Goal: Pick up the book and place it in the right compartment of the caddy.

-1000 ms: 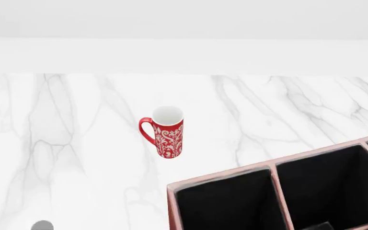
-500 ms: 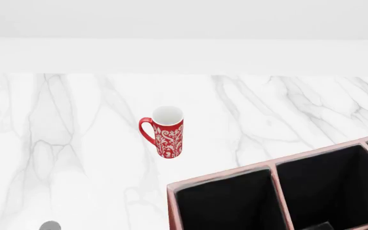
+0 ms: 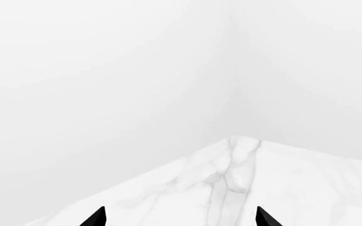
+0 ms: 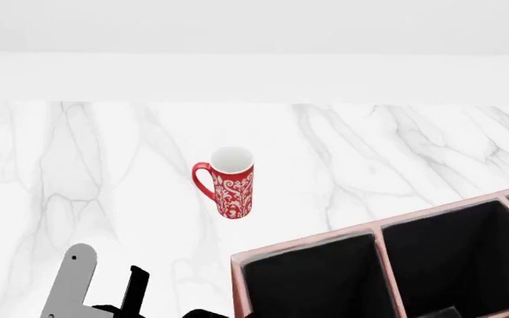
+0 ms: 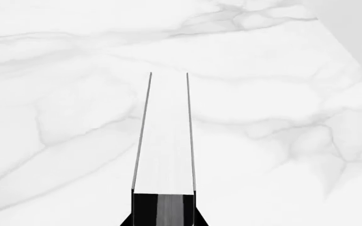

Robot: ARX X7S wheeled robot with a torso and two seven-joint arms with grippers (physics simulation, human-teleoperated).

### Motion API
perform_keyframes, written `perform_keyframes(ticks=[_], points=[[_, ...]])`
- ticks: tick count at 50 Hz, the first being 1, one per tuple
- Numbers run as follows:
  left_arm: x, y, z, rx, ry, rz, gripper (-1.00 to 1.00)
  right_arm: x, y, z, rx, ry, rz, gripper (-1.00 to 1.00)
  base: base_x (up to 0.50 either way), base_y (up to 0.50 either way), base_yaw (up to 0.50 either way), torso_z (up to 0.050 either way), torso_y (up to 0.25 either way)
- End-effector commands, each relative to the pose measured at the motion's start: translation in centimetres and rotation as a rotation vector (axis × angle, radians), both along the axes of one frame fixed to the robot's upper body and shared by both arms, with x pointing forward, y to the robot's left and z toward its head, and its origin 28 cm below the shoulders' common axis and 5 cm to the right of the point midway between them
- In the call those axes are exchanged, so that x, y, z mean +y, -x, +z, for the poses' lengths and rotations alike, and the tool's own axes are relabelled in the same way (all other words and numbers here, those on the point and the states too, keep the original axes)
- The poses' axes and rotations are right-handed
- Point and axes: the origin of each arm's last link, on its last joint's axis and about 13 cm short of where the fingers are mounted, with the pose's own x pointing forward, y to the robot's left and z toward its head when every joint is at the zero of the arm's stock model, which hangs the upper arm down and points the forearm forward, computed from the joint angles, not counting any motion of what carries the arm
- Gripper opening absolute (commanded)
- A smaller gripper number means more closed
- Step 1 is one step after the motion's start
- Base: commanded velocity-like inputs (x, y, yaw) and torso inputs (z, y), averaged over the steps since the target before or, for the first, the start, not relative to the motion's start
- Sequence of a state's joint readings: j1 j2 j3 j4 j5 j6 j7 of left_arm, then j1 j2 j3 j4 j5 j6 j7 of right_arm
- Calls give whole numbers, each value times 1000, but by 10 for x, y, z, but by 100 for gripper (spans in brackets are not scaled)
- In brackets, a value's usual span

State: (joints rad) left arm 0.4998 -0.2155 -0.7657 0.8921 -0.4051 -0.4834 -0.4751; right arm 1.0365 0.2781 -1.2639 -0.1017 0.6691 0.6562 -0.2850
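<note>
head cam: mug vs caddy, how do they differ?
Colour: the mug is red with a white pattern and a white inside; the caddy is reddish-brown with black lining.
Size: the mug is small and fully in view; the caddy is far bigger and cut off by the frame.
Shape: the mug is round with a handle; the caddy is boxy and divided.
Both stand open-topped on the marble table.

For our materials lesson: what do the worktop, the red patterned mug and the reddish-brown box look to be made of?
White worktop: polished marble look, with grey veining. Tall red-and-white patterned mug: probably glazed ceramic, with a smooth white inside. Reddish-brown box: perhaps leather, with pale edge trim and a matt black lining.
</note>
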Motion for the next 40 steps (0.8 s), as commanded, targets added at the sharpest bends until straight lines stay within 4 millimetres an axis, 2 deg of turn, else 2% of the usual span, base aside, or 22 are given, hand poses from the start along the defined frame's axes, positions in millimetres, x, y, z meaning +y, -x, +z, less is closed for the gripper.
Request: perform_keyframes(ticks=[1,5,7,8,15,40], points=[[2,5,0,-14,-12,0,100,6,-2,40,-77,-118,-62,-100,0,0,0,0,0],[2,6,0,-14,-9,1,100,6,-3,53,-94,-169,-126,-100,0,0,0,0,2],[2,6,0,-14,-9,1,100,6,-3,53,-94,-169,-127,-100,0,0,0,0,0],[2,5,0,-13,-9,-2,100,4,-4,69,-112,-233,-175,-100,0,0,0,0,0],[2,7,1,-17,-9,1,100,-5,-15,111,-132,-339,-432,-100,0,0,0,0,1],[3,8,1,-17,-8,5,100,-42,-18,164,-168,-394,-697,-100,0,0,0,0,1]])
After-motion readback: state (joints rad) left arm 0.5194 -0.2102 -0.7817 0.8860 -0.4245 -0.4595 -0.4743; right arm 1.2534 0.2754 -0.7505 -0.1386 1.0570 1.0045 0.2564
